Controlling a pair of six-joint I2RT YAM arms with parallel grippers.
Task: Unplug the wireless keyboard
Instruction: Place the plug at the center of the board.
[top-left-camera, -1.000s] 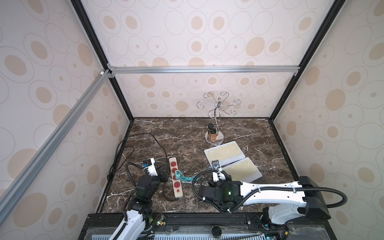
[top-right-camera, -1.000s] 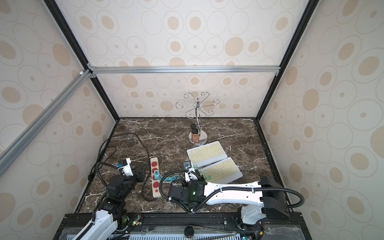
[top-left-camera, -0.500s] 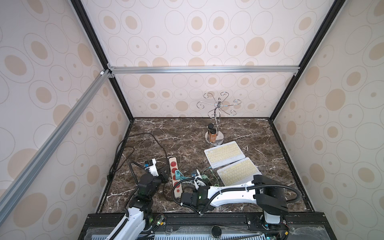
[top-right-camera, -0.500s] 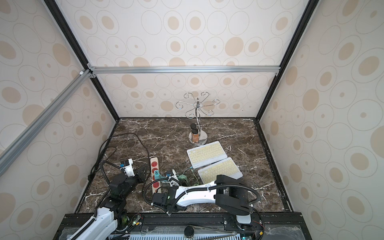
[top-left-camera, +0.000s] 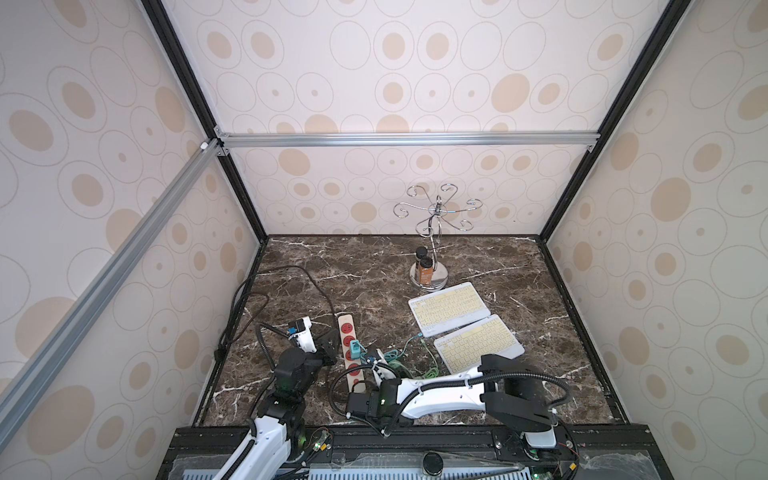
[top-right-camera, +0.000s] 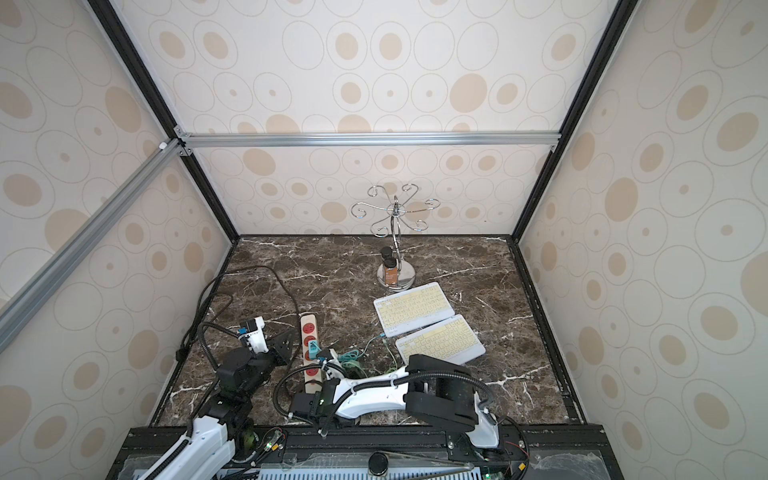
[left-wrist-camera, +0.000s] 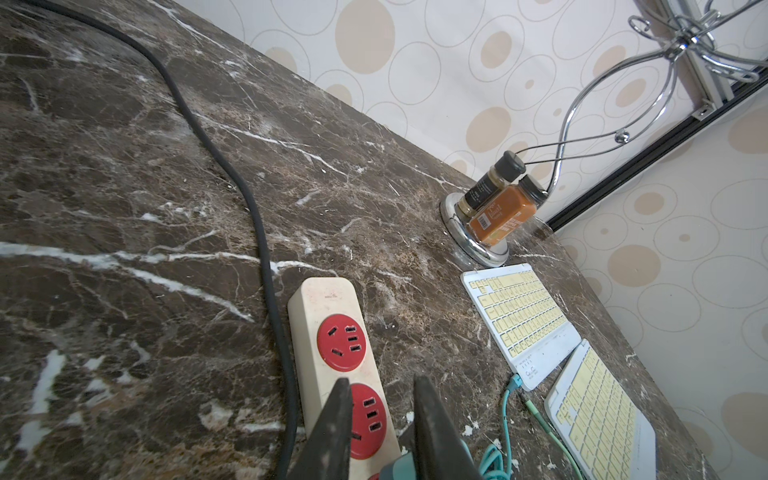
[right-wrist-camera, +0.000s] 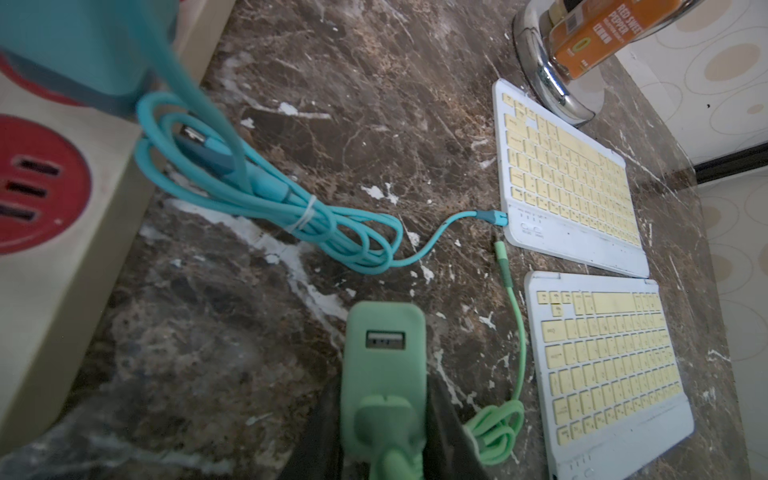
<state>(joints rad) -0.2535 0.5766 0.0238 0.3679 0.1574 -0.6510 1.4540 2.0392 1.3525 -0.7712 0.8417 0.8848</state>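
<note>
Two white keyboards with yellow keys lie side by side in both top views, the far keyboard (top-left-camera: 449, 307) and the near keyboard (top-left-camera: 478, 345). A teal cable (right-wrist-camera: 492, 217) is plugged into the far one. A green cable's end (right-wrist-camera: 500, 249) lies loose beside the near one. My right gripper (right-wrist-camera: 384, 386) is shut on a green charger (right-wrist-camera: 384, 353), held just off the cream power strip (top-left-camera: 348, 328). A teal charger (top-left-camera: 354, 348) stands plugged in the strip. My left gripper (left-wrist-camera: 382, 380) hangs just short of it, narrow jaws open and empty.
A chrome hook stand (top-left-camera: 430, 232) with two spice bottles (top-left-camera: 424, 268) stands behind the keyboards. A thick black cord (left-wrist-camera: 249, 199) runs along the strip's left side to the back left. Coiled teal and green cable slack (right-wrist-camera: 316, 224) lies between strip and keyboards.
My right arm has swung left, carrying the green charger from beside the near keyboard to beside the power strip. The left arm has barely moved.
</note>
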